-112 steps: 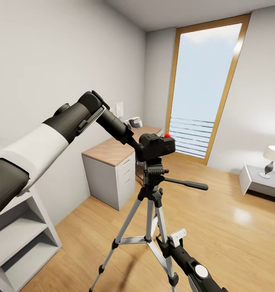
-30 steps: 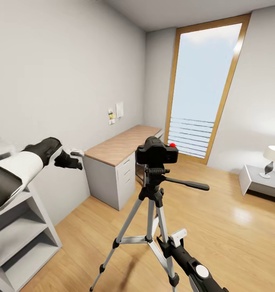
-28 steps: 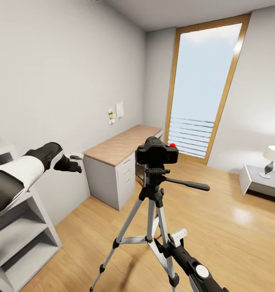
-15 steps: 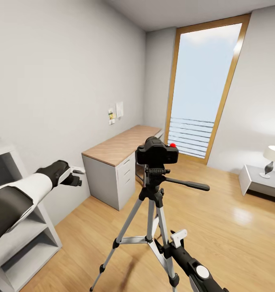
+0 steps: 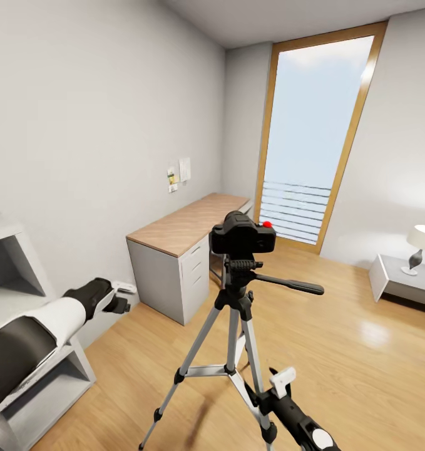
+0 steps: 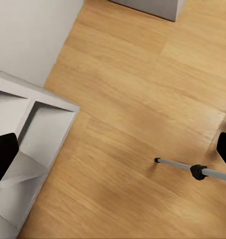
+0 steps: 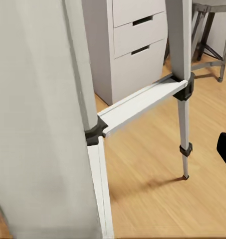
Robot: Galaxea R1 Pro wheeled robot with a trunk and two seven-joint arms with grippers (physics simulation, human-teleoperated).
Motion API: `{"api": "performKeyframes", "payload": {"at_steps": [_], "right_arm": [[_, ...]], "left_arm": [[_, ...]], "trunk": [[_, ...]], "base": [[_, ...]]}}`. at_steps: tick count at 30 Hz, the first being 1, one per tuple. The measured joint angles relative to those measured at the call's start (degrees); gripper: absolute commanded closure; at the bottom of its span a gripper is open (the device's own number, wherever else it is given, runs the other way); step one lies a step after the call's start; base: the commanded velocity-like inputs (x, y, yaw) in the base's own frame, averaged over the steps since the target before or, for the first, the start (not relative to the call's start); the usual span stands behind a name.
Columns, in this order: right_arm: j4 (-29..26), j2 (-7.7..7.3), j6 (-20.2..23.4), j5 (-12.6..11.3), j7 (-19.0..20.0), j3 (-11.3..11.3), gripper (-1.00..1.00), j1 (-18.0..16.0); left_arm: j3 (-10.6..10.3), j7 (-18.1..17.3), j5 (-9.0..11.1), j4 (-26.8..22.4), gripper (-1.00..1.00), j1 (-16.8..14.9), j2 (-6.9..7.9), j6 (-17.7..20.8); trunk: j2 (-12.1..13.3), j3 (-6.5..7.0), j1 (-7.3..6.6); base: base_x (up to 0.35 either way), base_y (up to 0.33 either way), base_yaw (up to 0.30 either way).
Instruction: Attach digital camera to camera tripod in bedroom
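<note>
— Where is the digital camera sitting?

— On the black head of the camera tripod, upright, lens side away from us, the red button showing on its top right. The tripod stands on the wood plank floor in the middle of the bedroom, its pan handle sticking out to the right. Nothing is touching the camera.

— And the left hand?

— Low at the left of the head view, well apart from the tripod, hanging in front of the white cube shelf. In the left wrist view its two dark fingertips sit at opposite edges, so it is spread wide with nothing between them; below lie the floor, the shelf and one tripod leg with its black foot.

— The right hand?

— Near the bottom of the head view, just beside the tripod's lower legs. Whether it is wide or narrow I cannot tell; the right wrist view gives one dark fingertip at the edge, plus the silver legs close up.

— Anything else around?

— A wood-topped counter with drawers along the left wall, the tall wood-framed window behind, and a lamp at the right.
</note>
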Motion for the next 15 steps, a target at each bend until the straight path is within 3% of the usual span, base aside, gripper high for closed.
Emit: {"api": "performKeyframes", "payload": {"at_steps": [4, 15], "right_arm": [[4.72, -0.63, -4.94, 0.02, 0.03, 0.01, -1.00, 0.02], [15.78, -1.32, -17.23, 0.08, 0.14, -0.16, -1.00, 0.02]], "left_arm": [[0.01, 0.69, 0.00, 0.02, -1.00, 2.24, -0.01, -1.93], [0.10, 1.20, 0.06, 0.10, -1.00, 4.32, 0.04, -2.31]], "trunk": [[0.00, -0.01, 0.00], [0.00, 0.00, 0.00]], "base": [[0.000, 0.000, 0.000], [0.000, 0.000, 0.000]]}}
